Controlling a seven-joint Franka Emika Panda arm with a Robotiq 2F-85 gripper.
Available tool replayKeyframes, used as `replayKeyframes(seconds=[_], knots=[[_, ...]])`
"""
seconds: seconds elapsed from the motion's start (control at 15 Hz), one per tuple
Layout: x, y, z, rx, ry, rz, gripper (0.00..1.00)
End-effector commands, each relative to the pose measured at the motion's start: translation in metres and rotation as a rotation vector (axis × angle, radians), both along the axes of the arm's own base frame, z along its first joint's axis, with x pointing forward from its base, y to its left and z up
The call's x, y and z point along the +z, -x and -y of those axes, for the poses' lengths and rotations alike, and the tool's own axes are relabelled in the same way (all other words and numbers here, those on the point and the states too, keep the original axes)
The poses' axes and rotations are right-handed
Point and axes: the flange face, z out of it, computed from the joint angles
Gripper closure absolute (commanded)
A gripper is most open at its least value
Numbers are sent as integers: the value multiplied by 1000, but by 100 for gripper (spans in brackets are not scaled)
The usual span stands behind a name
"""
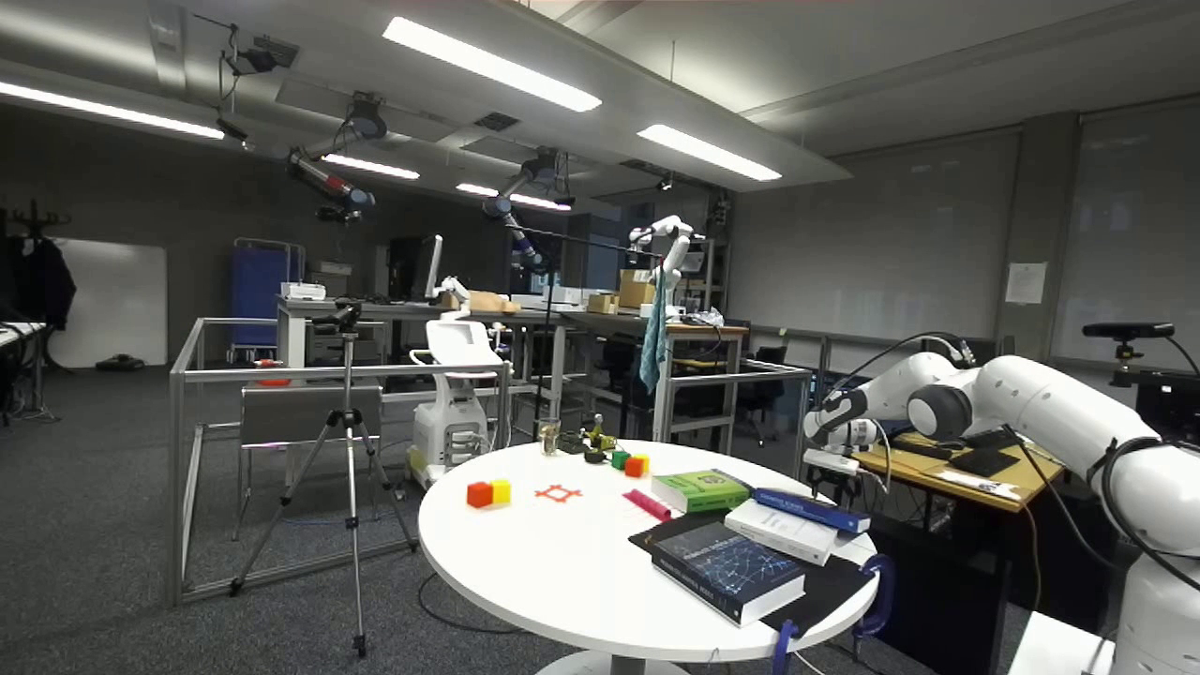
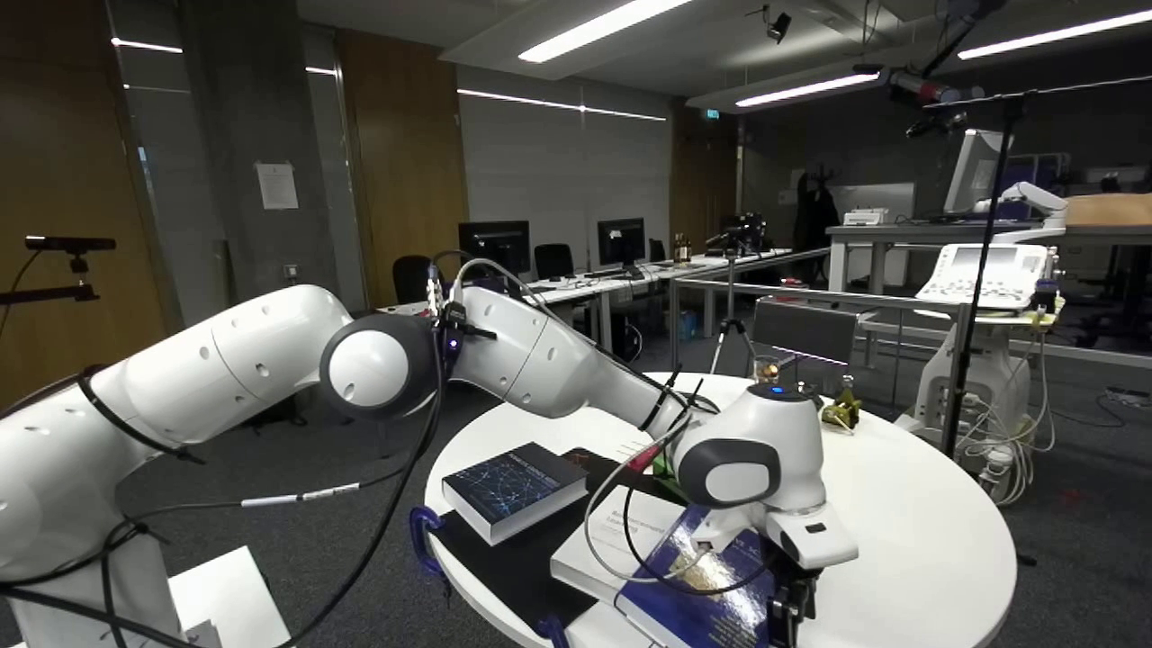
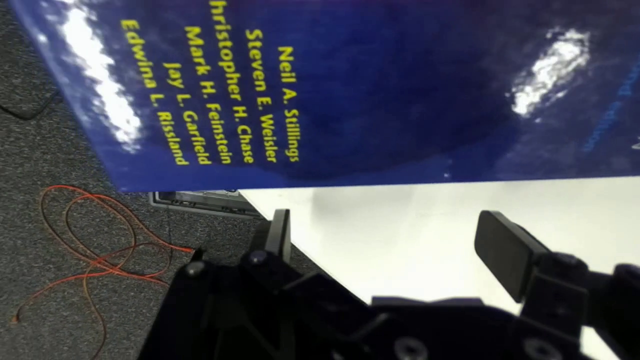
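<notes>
My gripper [image 3: 385,235] is open and empty in the wrist view, its fingers wide apart beside the long edge of a glossy blue book [image 3: 380,90] with yellow lettering. It also shows in both exterior views [image 1: 834,483] [image 2: 790,607], by the blue book [image 1: 811,511] [image 2: 697,585]. That book rests partly on a white book [image 1: 778,531] [image 2: 621,540]. White table surface [image 3: 400,260] shows between the fingers; I cannot tell whether a finger touches the book. A dark book with a network pattern [image 1: 727,562] [image 2: 513,486] and a green book [image 1: 701,489] lie nearby.
Blue clamps [image 1: 877,595] [image 2: 425,540] grip the round table's edge [image 1: 525,581] by a black mat [image 1: 825,600]. A pink object [image 1: 647,504], an orange frame [image 1: 559,493], coloured cubes [image 1: 480,494] and a glass [image 1: 548,436] stand farther off. An orange cable [image 3: 100,265] lies on the floor.
</notes>
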Motion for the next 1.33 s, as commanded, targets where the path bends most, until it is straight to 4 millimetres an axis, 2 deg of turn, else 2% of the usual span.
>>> replayKeyframes(seconds=[0.0, 0.27, 0.8, 1.27], knots=[[6, 4, -4, 12, 1, -103, 0], [1, 8, -11, 34, -35, -167, 0], [-4, 3, -20, 36, -61, -158, 0], [0, -8, -47, 59, -100, -173, 0]])
